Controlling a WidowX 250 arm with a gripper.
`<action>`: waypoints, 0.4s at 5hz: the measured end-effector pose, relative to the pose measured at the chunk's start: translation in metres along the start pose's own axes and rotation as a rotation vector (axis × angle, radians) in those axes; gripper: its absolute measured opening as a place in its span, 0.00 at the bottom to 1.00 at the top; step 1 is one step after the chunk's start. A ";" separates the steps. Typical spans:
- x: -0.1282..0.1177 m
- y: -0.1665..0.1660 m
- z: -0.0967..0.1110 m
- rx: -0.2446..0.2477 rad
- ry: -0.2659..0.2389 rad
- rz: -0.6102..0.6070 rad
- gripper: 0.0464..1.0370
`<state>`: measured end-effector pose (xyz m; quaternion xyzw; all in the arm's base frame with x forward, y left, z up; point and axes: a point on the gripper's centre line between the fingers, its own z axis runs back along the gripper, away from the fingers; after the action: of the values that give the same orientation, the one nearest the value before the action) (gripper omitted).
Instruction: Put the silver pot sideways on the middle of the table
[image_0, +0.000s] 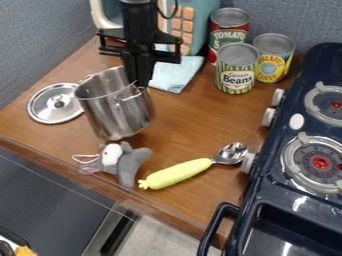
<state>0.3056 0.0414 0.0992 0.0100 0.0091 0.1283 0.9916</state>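
Navy and glossy, the toy stove (307, 200) runs along the right side of the view down to its bottom edge, its curved handle (217, 220) reaching out beside the wooden tabletop (190, 120). Two round grey burners (320, 162) (328, 102) sit on it, red at their centres, with pale knobs down its left side. On the wood near the front edge lies a grey plush mouse (127, 162) with a white patch and a loop of pale cord. Just to its right, a plump yellow handle-like piece (177, 173) slants up to a shiny metal spoon bowl (231, 153); the two are joined. Behind the mouse is the silver pot (115, 112), tilted, its mouth towards the upper left. The black gripper (139, 80) hangs down from the top edge, its fingers closed on the pot's rim; whether the pot's base touches the wood is unclear. To the pot's left lies a silver lid (56, 103), knob up. A pale blue cloth (175, 74) lies behind and to the right of the pot, near a teal toy microwave (194, 25) with peach buttons. Three cans stand close together to the right: a red-and-green one (229, 30), a green-striped one (236, 67) and a yellow-and-blue one (272, 57).
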 end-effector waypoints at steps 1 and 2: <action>-0.005 -0.017 0.009 -0.114 0.043 0.049 0.01; 0.000 -0.029 0.017 -0.287 0.068 -0.103 0.01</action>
<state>0.3131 0.0133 0.1151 -0.1364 0.0247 0.0778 0.9873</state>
